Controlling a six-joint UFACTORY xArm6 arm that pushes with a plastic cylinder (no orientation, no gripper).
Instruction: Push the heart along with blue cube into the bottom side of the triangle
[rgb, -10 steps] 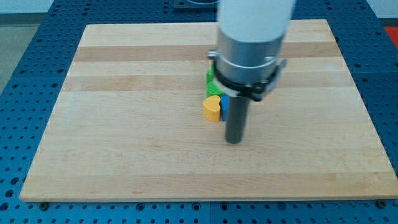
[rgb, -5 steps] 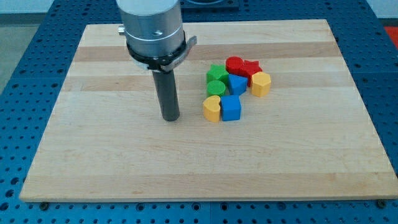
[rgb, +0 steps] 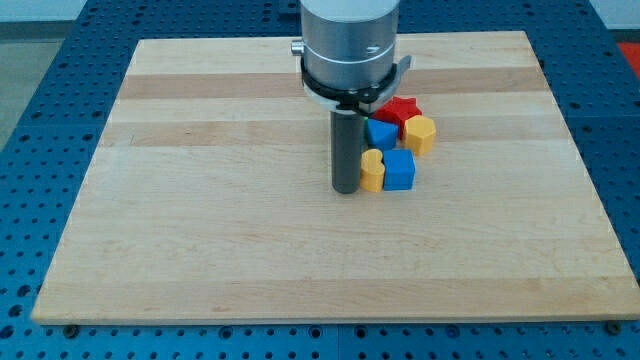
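My tip (rgb: 346, 189) rests on the board, touching the left side of the yellow heart (rgb: 372, 171). The blue cube (rgb: 399, 170) sits against the heart's right side. The blue triangle (rgb: 380, 133) lies just above the heart and cube, close to them or touching. The rod and the arm's body hide the green blocks that stood to the left of the triangle.
A red star (rgb: 401, 109) and a yellow hexagonal block (rgb: 420, 132) sit at the triangle's upper right and right. The wooden board (rgb: 200, 230) lies on a blue perforated table.
My tip swept from beside the cube to the board's left, then came back right. The heart and blue cube have shifted right, under the triangle. The green blocks and red cylinder are now hidden.
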